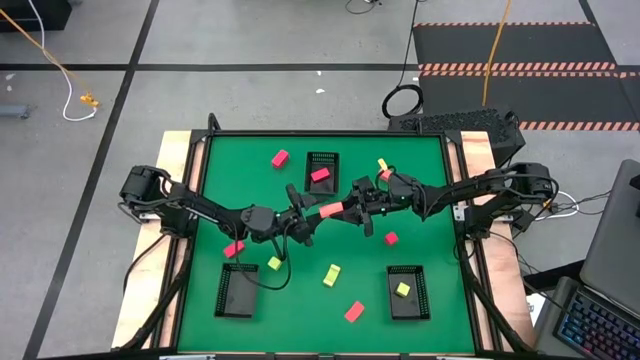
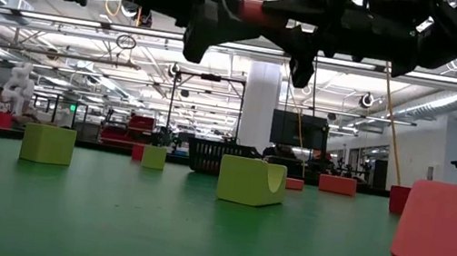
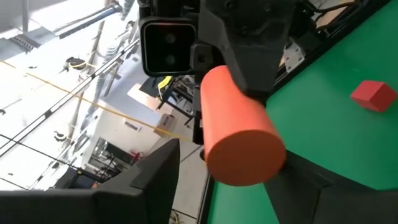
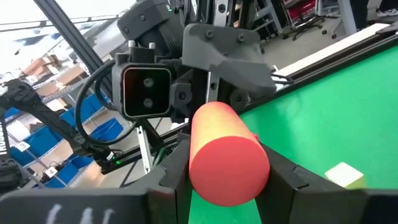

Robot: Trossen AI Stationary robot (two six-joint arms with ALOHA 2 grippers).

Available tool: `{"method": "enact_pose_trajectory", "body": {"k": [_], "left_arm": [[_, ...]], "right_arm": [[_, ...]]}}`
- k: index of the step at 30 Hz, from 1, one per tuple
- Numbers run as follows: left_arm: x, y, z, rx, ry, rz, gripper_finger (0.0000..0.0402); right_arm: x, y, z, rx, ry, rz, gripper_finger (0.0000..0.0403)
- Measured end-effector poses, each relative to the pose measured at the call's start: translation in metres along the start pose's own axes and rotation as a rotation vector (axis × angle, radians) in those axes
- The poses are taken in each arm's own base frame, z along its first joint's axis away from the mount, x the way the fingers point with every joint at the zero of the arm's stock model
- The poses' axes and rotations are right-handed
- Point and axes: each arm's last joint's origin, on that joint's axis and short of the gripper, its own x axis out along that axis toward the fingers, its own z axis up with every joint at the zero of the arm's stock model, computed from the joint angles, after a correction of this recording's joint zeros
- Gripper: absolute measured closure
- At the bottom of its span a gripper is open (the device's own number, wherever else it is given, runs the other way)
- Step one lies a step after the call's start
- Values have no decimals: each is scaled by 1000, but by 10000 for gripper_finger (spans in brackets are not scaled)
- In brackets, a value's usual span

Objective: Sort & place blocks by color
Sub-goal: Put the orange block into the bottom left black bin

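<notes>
A coral-red cylinder block (image 1: pixel 331 210) hangs level in the air over the table's middle, between my two grippers. My right gripper (image 1: pixel 352 206) is shut on its right end. My left gripper (image 1: pixel 308 215) is open around its left end. In the left wrist view the left gripper (image 3: pixel 233 163) shows a gap between one finger (image 3: pixel 158 177) and the cylinder (image 3: pixel 239 134). Pink, coral-red and yellow-green blocks lie scattered on the green mat. One pink block (image 1: pixel 320 175) sits in the far tray, and a yellow-green one (image 1: pixel 402 289) in the near right tray. My right gripper (image 4: pixel 227 160) pinches the cylinder's right end (image 4: pixel 249 180) between its two fingers (image 4: pixel 287 182). It comes level from the table's right, with the fingers lying along the cylinder. The cylinder is lifted clear of the table and level, its other end reaching between the left gripper's fingers.
Three black mesh trays stand on the mat: far (image 1: pixel 322 160), near left (image 1: pixel 238 292) and near right (image 1: pixel 408 296). Loose blocks lie at the far left (image 1: pixel 280 157), far right (image 1: pixel 382 165), right (image 1: pixel 391 238), left (image 1: pixel 233 248) and near side (image 1: pixel 331 275), (image 1: pixel 354 311).
</notes>
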Motion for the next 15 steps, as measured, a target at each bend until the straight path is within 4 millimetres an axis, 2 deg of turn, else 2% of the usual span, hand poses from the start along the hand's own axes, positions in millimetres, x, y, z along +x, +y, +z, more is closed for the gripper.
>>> {"method": "enact_pose_trajectory", "body": {"k": [7,15], "left_arm": [[-2,-1,3,-5,-25,-9,225],[-4,-4,7,4,-68,-35,231]], "right_arm": [[0,-2,0,0,0,-14,288],[0,-2,0,1,3,-15,288]]}}
